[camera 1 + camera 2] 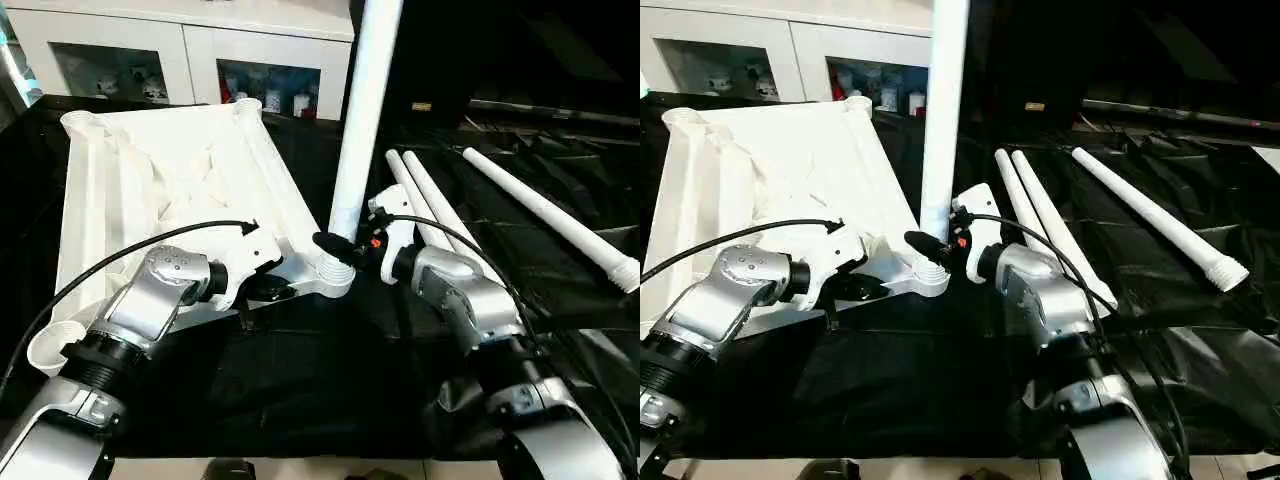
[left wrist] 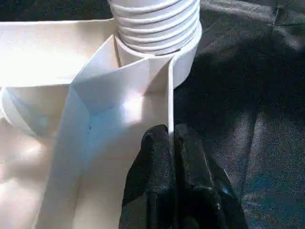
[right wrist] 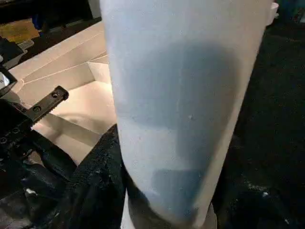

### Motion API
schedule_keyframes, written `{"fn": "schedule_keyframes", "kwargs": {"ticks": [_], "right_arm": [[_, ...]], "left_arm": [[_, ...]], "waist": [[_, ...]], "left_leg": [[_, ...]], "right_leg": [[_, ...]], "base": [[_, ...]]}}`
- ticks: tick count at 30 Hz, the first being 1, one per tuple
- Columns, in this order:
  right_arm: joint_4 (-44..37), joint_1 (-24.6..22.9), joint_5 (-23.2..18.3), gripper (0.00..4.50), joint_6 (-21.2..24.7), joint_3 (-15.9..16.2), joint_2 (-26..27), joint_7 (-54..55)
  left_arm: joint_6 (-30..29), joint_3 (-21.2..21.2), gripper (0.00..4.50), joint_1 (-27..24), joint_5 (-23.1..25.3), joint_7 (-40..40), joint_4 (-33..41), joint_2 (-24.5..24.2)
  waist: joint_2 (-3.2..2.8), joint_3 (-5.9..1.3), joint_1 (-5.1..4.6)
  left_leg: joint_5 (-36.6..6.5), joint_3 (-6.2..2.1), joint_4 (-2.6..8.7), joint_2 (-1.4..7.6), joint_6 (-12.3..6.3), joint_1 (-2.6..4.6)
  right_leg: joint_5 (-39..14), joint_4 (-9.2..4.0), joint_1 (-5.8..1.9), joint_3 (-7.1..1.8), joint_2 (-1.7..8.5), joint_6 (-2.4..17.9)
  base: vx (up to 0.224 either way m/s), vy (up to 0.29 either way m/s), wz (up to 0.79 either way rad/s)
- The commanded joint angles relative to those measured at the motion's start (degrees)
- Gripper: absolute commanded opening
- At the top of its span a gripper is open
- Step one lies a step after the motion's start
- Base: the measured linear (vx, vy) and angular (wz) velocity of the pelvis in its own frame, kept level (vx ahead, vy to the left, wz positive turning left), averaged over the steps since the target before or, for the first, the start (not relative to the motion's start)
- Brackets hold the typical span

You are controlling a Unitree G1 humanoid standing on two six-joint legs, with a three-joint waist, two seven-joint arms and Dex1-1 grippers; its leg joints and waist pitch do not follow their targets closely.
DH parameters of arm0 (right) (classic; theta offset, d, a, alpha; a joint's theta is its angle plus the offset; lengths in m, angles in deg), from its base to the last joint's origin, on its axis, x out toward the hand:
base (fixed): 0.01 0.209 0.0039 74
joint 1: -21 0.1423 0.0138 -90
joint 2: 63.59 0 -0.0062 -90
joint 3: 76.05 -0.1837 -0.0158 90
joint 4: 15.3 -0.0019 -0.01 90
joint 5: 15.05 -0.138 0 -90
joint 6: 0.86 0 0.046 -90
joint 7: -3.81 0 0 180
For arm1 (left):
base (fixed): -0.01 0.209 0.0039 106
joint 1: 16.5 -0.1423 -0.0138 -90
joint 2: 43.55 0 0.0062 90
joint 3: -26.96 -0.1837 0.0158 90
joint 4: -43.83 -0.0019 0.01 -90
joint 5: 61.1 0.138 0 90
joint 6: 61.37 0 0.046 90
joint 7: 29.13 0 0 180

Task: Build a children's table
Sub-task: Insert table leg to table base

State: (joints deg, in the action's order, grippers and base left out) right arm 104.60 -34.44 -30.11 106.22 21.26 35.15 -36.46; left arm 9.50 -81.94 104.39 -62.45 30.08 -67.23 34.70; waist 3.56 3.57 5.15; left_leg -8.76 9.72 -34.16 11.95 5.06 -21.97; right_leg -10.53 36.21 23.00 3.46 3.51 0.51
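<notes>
Left eye view puts your two silver forearms nearest you. Your left gripper [image 2: 172, 143] is pinched tight on the thin raised rim of the white plastic rectangular tabletop [image 1: 170, 170], just short of its near corner socket [image 1: 330, 275]. Your right gripper [image 1: 335, 245] is clamped around the upright white tube leg [image 1: 362, 110], low down near its ribbed end, which sits in that socket; how deep it is seated you probably can't judge from here. The tabletop lies upside down on the black-draped work table [image 1: 300, 370]. Beyond your right arm, two white tube legs [image 1: 420, 200] lie side by side, a third [image 1: 550, 215] well apart. Farthest back stands a white glass-fronted cabinet [image 1: 190, 50].
</notes>
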Motion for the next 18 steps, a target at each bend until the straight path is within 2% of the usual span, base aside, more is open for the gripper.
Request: {"fn": "schedule_keyframes", "kwargs": {"ticks": [1,4,5,11,18], "right_arm": [[2.8,0.8,1.2,1.93,-0.3,0.9,0.3,-0.6],[3.8,1.3,1.3,1.93,-0.5,0.5,0.5,-0.6],[5.2,1.8,0.9,1.92,-0.1,0.0,0.7,-0.9],[8.2,2.2,-0.5,1.91,1.7,-1.3,0.0,-3.6],[9.5,-0.3,-5.7,1.91,2.7,-6.9,0.0,-4.9]], "left_arm": [[3.3,0.9,0.00,-0.1,-2.7,0.8,1.3,2.4],[4.0,0.6,0.00,-0.1,-2.3,1.4,1.4,2.1],[4.3,0.2,0.00,-0.2,-1.9,2.3,1.5,1.7],[3.9,0.1,0.00,-0.2,-1.9,2.8,1.6,1.6],[3.7,0.6,0.00,0.0,-1.7,2.8,1.1,1.5]], "waist": [[-0.54,-3.96,-0.43],[-0.56,-3.92,-0.51],[-0.76,-3.96,-0.51],[-0.68,-4.08,-0.50],[-0.69,-3.93,-0.27]], "left_leg": [[-15.3,-0.12,4.24,1.31,1.90,1.47],[-15.9,-0.12,4.25,1.29,1.99,1.50],[-16.0,-0.18,4.25,1.34,2.06,1.52],[-14.9,-0.05,4.18,1.34,1.69,1.47],[-15.0,-0.04,4.25,1.38,1.30,1.49]], "right_leg": [[-18.2,-4.93,-1.98,-2.69,4.25,8.7],[-19.0,-5.06,-1.95,-2.70,4.27,8.6],[-19.0,-5.00,-1.98,-2.71,4.32,8.6],[-16.0,-4.72,-2.13,-2.74,4.20,9.7],[-16.2,-4.82,-2.12,-2.69,4.28,9.8]], "base": [[0.000,0.000,0.00],[0.000,0.000,0.00],[0.000,0.000,0.00],[0.000,0.000,0.00],[0.000,0.000,0.00]]}}
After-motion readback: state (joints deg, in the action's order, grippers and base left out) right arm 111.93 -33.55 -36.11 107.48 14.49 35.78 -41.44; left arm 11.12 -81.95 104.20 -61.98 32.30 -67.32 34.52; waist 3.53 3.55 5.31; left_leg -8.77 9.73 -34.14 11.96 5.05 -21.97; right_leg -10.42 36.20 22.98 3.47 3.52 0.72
